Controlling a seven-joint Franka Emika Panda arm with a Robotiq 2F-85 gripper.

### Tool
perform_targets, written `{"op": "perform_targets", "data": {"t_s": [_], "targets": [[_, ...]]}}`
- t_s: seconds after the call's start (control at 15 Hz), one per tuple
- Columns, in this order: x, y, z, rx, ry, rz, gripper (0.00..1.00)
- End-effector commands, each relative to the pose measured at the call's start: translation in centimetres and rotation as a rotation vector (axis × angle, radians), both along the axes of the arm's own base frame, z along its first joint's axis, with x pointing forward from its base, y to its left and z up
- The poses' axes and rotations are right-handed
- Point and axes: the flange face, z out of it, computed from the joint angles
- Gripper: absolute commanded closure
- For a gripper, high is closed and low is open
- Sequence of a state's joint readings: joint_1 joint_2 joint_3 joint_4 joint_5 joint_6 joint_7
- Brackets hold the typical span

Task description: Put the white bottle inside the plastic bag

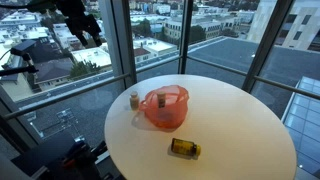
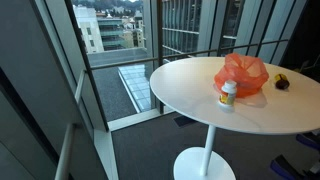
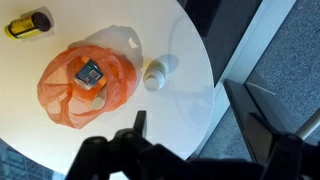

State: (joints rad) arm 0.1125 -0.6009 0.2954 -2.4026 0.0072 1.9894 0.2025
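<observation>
A small white bottle with a white cap stands upright on the round white table, just beside the orange plastic bag. Both show in the other exterior view, bottle and bag, and in the wrist view, bottle and bag. The bag lies open-topped with a dark blue square object inside. My gripper hangs high above and off the table's edge, far from the bottle. In the wrist view its fingers are spread and empty.
A yellow bottle lies on its side near the table's middle, apart from the bag; it also shows in the wrist view. Floor-to-ceiling windows and a railing stand close to the table. The table rests on a single pedestal.
</observation>
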Motion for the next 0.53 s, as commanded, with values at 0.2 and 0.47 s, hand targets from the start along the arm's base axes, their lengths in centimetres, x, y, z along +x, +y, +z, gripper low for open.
{"op": "perform_targets", "data": {"t_s": [0.2, 0.47], "targets": [[0.0, 0.0, 0.1, 0.000, 0.001, 0.000, 0.00], [1.9, -0.8, 0.7, 0.036, -0.030, -0.052, 0.00]]}}
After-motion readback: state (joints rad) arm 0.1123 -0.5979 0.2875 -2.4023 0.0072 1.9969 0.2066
